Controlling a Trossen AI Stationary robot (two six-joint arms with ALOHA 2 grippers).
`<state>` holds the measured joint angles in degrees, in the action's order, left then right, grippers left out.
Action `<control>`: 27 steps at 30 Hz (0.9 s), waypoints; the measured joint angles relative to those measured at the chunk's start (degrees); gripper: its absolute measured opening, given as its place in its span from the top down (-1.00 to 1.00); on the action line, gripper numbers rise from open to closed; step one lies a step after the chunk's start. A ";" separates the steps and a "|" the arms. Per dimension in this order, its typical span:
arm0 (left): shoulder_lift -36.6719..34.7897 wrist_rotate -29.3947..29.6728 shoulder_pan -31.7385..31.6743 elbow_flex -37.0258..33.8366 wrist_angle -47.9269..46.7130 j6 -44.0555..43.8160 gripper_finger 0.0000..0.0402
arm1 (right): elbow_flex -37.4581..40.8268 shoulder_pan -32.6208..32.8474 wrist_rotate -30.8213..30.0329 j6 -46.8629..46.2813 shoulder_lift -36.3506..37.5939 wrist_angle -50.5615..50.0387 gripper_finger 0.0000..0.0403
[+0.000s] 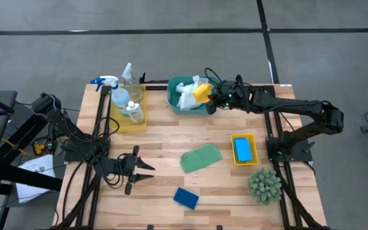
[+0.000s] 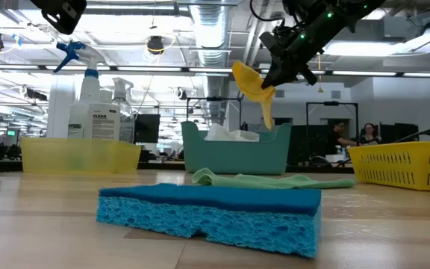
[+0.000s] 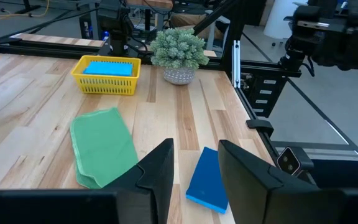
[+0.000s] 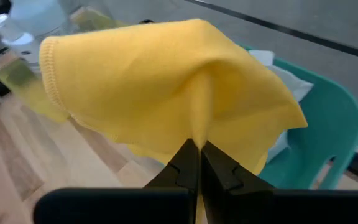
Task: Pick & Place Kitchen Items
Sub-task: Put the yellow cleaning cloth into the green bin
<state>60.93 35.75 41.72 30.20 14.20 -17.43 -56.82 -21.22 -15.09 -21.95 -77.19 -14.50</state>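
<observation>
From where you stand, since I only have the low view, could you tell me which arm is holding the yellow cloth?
Observer: The right hand pinches the yellow cloth above the basin.
Operator: Thank you. Where is the left hand?
Observer: The left hand is open and empty at the table's left side, pointing towards the green cloth.
Operator: And what is in the small tray on my right?
Observer: A light-blue sponge lies in that tray.
</observation>
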 joint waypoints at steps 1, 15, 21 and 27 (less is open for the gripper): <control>0.00 -0.01 -0.01 0.00 0.00 -0.06 0.39 | 0.00 -0.60 0.02 0.07 0.02 0.00 1.00; 0.00 -0.02 0.00 0.00 -0.11 -0.54 0.39 | 0.12 -6.47 3.24 0.46 -3.95 1.22 1.00; 0.00 -0.02 0.00 0.00 -0.26 -0.62 0.39 | 0.00 -8.84 3.55 1.04 -8.41 1.54 1.00; 0.00 -0.04 0.00 0.00 -0.50 -0.81 0.39 | 0.00 -11.31 4.98 1.41 -9.49 1.78 1.00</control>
<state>60.93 35.70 41.72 30.20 13.69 -18.24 -56.82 -32.53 -10.11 -20.53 -86.68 -12.73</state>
